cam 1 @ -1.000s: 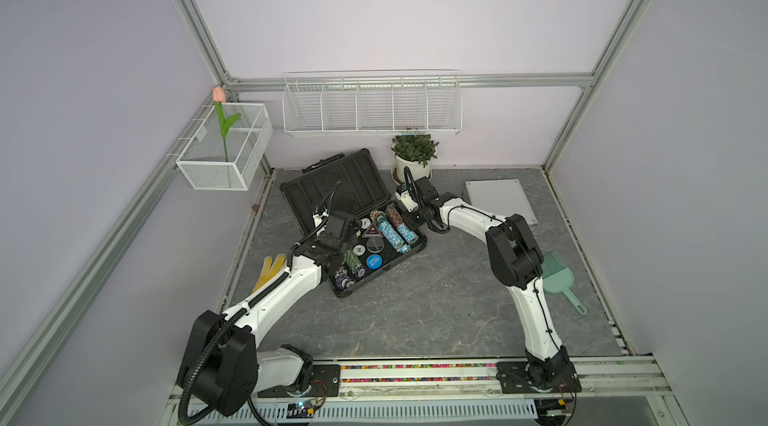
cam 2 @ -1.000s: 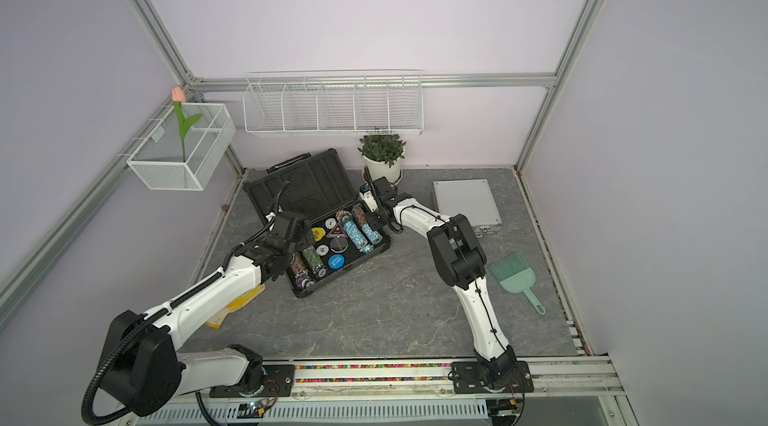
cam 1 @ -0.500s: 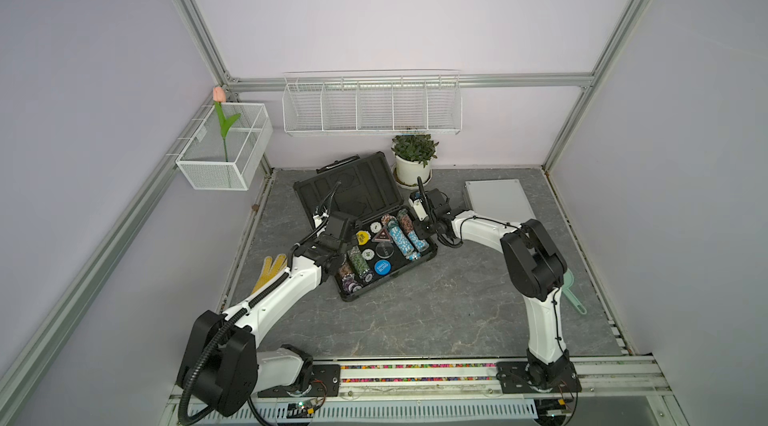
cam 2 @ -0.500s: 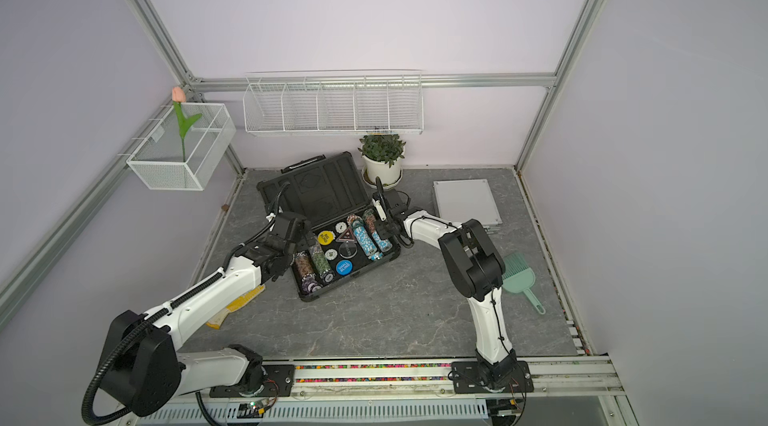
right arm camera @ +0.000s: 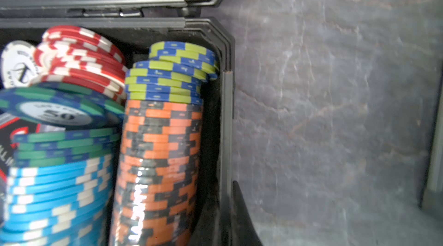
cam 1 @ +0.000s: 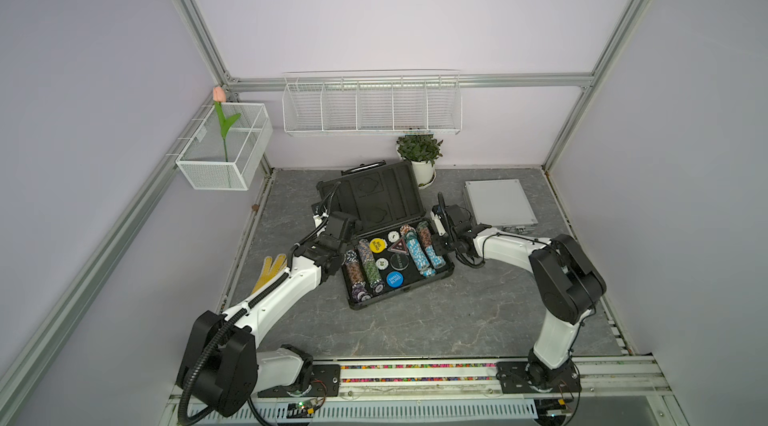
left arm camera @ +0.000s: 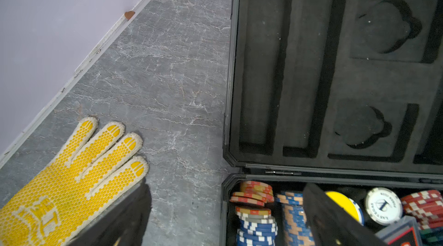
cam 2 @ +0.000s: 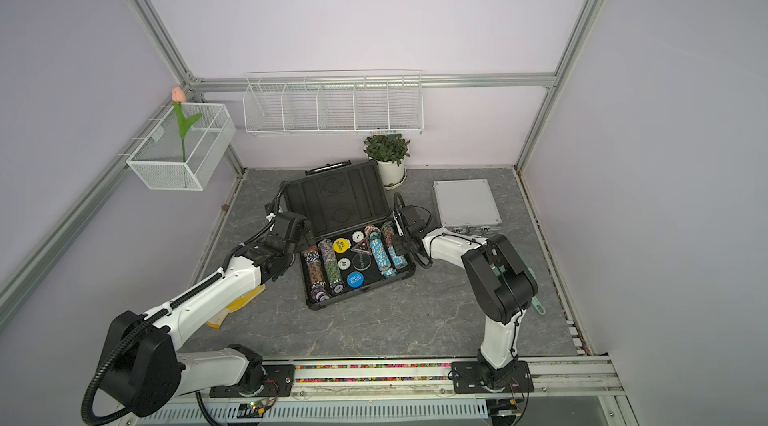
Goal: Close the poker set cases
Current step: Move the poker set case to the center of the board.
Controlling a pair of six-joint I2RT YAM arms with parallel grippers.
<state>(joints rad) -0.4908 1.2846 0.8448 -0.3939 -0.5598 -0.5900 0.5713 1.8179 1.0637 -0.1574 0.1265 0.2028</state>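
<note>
At the outer right wall of the dark-grey case (cam 1: 400, 294), the right claw (cam 1: 436, 244) is closed with the wall held between its fingers. In the right wrist view, 1 dark fingertip (right arm camera: 239, 211) lies along that wall's rim, next to the orange-and-black chips (right arm camera: 158, 161). The left claw (cam 1: 348, 239) is at the case's left wall, spread wide and empty. 1 of its fingers (left arm camera: 335, 220) is above the chip rows and the other is outside the case, above the bench (cam 1: 415, 332). The dark-grey case lies open, its lid (cam 1: 374, 199) leaning back. A yellow glove (left arm camera: 72, 172) lies just left of it. The silver case (cam 1: 498, 202) lies closed and flat to its right, apart from it. A potted plant (cam 1: 417, 154) stands behind the lid.
</note>
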